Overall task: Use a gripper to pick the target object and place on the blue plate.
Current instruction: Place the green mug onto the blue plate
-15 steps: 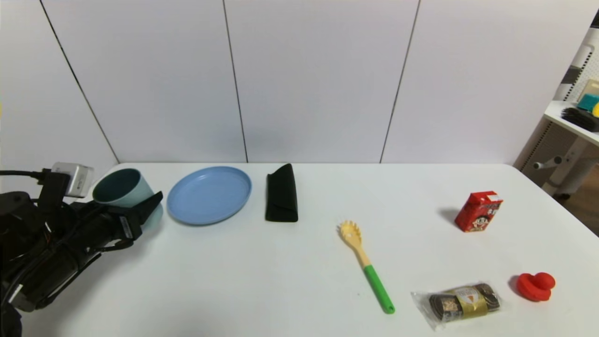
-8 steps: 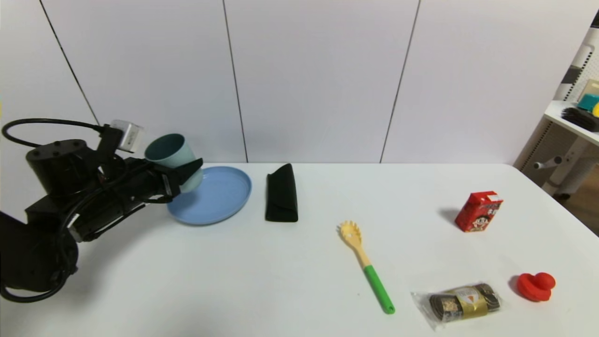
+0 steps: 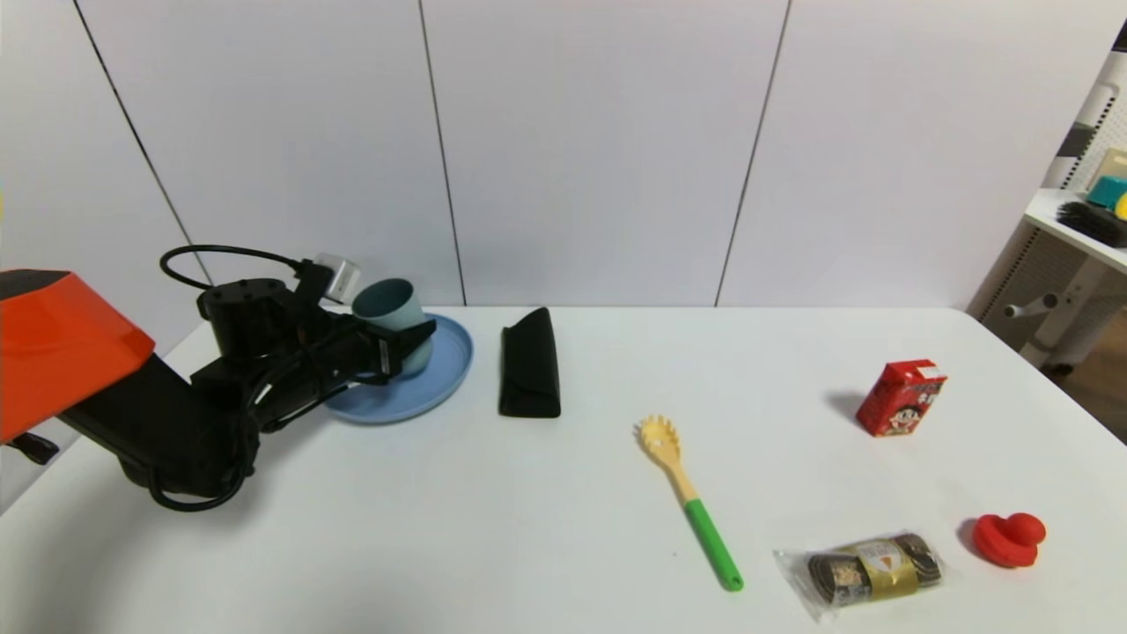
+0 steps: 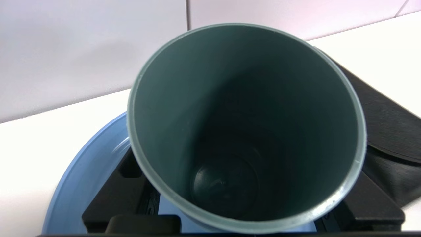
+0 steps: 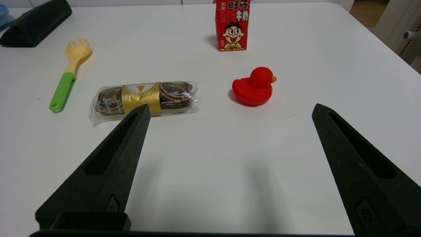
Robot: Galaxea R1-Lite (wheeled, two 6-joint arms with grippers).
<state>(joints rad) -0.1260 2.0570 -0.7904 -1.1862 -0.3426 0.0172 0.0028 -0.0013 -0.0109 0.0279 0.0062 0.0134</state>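
Head view, pale teal cup (image 3: 394, 317), darker inside, clamped by left gripper (image 3: 414, 345)

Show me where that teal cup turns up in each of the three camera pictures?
Head view: the cup is at far left, held in the left pincer over the blue plate.
Left wrist view: the cup fills the picture, seen from above its mouth.
Right wrist view: not in it.
Shared landmark: the black case.
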